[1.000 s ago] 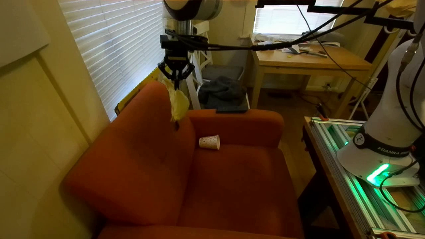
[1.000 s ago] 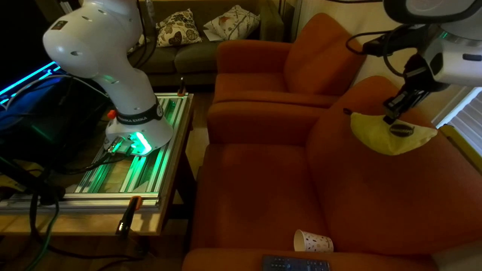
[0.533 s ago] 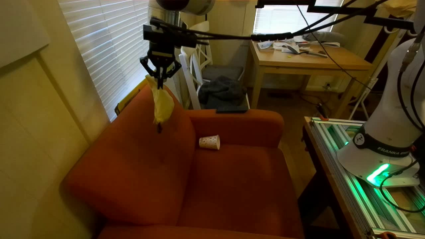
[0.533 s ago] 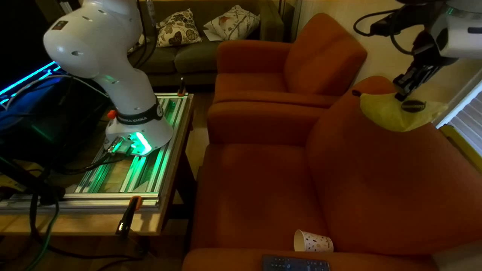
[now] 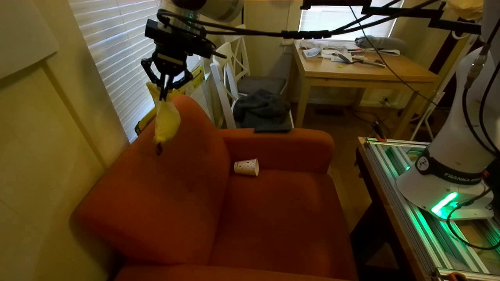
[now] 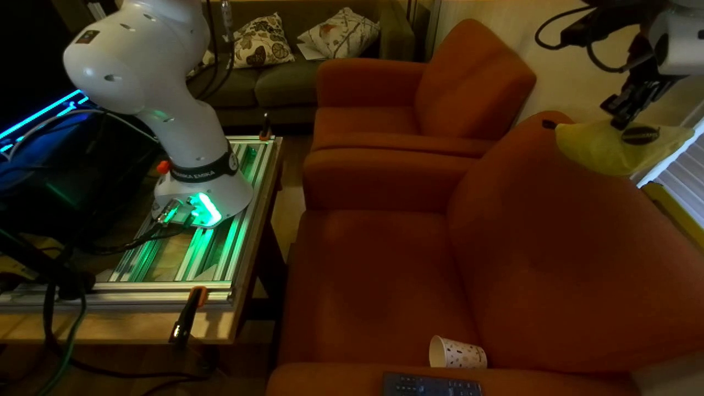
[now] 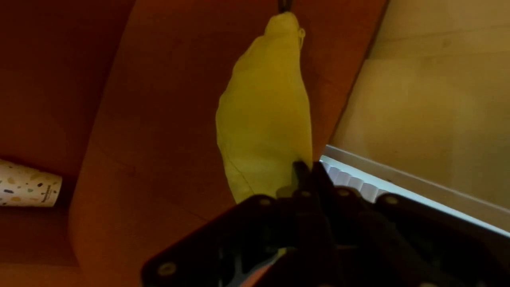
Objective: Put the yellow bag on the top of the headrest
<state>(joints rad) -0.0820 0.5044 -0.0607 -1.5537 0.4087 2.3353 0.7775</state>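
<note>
Pinching the yellow bag [image 7: 265, 107] by its upper side, the gripper [image 5: 163, 96] holds it below the jaws, long axis roughly parallel to the nearby top edge of the headrest [image 5: 160, 187], between corners; lowering seems next.

"Where is there room?"
"In an exterior view, open air lies over the seat [image 5: 277, 218], lower centre of the frame."
"And in the way?"
"A cup [image 5: 246, 167] on the seat, mid-frame. Upper left, the blinds [image 5: 117, 50] close off the space behind the tool [image 5: 163, 97] and the yellow bag [image 5: 167, 120]; the headrest [image 5: 152, 187] bulks up below. Cables [image 5: 306, 34] cross the top."
</note>
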